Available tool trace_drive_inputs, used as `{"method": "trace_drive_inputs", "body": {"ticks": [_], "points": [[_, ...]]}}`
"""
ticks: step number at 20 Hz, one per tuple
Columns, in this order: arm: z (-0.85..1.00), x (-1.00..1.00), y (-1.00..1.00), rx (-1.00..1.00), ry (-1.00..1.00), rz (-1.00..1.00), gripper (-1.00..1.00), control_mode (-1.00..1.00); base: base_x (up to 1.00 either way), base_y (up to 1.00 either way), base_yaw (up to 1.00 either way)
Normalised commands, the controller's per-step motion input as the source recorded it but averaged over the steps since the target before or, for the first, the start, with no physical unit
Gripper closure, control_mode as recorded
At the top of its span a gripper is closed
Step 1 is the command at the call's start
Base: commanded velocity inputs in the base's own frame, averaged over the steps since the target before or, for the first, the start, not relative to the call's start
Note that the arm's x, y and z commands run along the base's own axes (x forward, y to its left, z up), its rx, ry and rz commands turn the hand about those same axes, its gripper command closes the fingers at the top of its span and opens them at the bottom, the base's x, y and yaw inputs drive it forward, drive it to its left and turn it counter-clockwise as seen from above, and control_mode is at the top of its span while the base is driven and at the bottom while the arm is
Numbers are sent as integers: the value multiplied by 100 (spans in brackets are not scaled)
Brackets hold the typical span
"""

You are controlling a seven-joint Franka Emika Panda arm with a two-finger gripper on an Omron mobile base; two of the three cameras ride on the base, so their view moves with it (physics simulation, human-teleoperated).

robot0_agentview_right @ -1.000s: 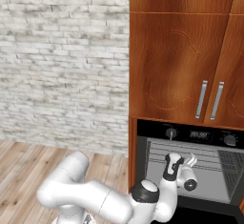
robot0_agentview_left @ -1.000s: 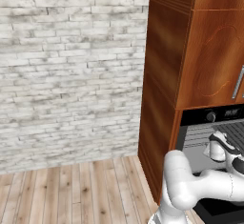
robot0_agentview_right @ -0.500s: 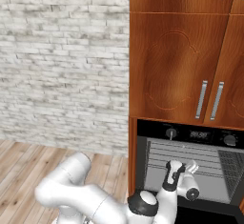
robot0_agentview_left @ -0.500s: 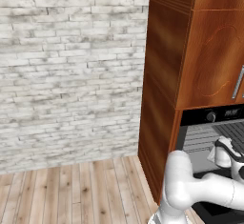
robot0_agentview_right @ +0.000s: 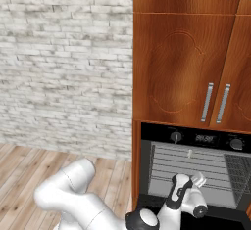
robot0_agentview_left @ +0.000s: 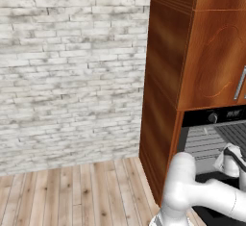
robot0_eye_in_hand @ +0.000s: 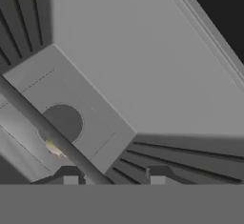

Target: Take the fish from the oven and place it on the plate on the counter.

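Between the two dark fingertips (robot0_eye_in_hand: 70, 174) of the gripper (robot0_eye_in_hand: 114, 175) is a gap with nothing in it, so the gripper is apart and holding nothing. It points into the grey inside of the oven (robot0_agentview_right: 196, 172), just past a wire rack bar (robot0_eye_in_hand: 52, 132). A small pale yellowish bit (robot0_eye_in_hand: 53, 147) peeks from behind that bar; I cannot tell if it is the fish. I think the hand should go slowly, stay off the bar, and get right over the fish before squeezing.

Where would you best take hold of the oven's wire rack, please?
Probably by the straight rack bar, coming in through the oven's open front. The bar is slim and even, so the open end effector could close across it.
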Motion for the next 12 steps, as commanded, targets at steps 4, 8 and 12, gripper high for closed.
{"method": "trace_drive_inputs", "body": {"ticks": [4,8,12], "points": [[-23,-57,-12,7,0,0,100,-100,0,0,0],[-24,-58,-12,7,0,0,100,-100,0,0,0],[-24,-59,-13,6,0,0,100,-100,0,0,0]]}}
